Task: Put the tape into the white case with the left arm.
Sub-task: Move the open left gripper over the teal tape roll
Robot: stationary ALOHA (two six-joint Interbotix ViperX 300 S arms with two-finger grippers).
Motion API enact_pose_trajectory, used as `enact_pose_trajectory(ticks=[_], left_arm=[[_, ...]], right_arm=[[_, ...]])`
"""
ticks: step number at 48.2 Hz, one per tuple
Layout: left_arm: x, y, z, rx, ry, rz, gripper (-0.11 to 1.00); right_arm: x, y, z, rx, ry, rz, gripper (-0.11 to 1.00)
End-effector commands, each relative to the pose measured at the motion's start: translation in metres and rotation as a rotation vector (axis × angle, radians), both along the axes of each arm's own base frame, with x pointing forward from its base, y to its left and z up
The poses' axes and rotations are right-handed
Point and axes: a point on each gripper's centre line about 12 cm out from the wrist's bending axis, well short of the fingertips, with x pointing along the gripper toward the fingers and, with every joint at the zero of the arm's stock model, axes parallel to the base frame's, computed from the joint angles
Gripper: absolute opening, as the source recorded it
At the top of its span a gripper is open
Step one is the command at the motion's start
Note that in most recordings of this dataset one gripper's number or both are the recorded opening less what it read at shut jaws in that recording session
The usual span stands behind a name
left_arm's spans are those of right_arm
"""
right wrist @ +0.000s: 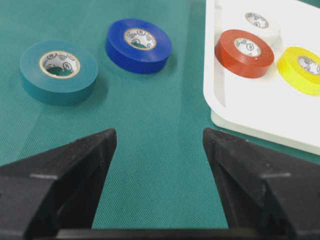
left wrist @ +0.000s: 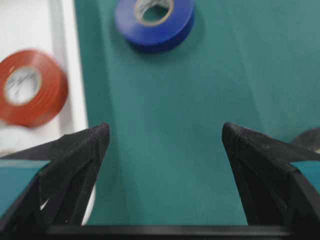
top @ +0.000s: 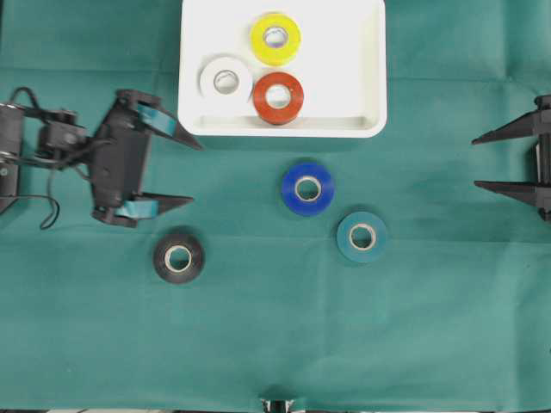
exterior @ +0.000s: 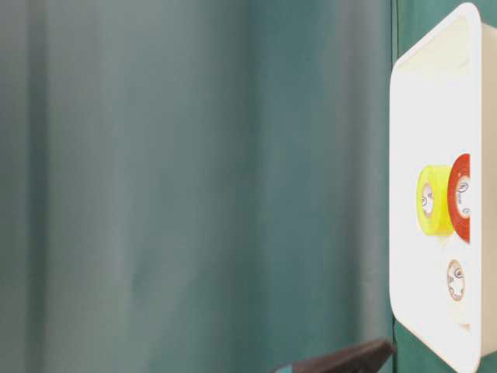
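A green cloth (top: 275, 344) covered the whole table, and up at the far edge sat the white case (top: 353, 69), flat on the cloth. The left arm (top: 112, 159) lay just off the case's left end, cables trailing behind it. Its gripper (top: 195, 172) pointed toward the middle with the teal-banded fingers spread wide and nothing between them, one fingertip close to the case's near left corner. Over on the right edge, the right gripper (top: 476, 161) was wide open too, empty, well away from everything.

Inside the case, three rolls: a yellow roll (top: 275, 39) toward the back, a white roll (top: 225, 80) and a red roll (top: 278, 97) nearer the front rim, the red one just beside the white.

Out on the cloth, three more rolls lay flat. The blue roll (top: 308, 188) sat in front of the case, straight ahead of the left gripper. The teal roll (top: 362, 237) lay near it, to the right and closer to the front. The black roll (top: 179, 257) sat just below the left gripper's lower finger, apart from it.
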Motion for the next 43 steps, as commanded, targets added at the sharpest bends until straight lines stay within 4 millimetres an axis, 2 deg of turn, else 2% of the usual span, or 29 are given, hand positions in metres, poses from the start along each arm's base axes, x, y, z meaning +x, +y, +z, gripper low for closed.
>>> enact_pose_trajectory(ticks=[1,27,43], left_arm=[[0.017,-0.005,0.01,-0.003,-0.034,-0.013,0.98],[0.08,-0.02,0.001,-0.002,-0.015,-0.037,0.98],[0.119,-0.041,-0.003,0.0,-0.023,-0.081,0.98]], right_arm=[[0.002,0.0,0.003,0.0,-0.009,0.001,0.97],[0.002,0.0,0.003,0.0,-0.009,0.0,0.97],[0.002,0.0,0.003,0.002,-0.007,0.001,0.97]])
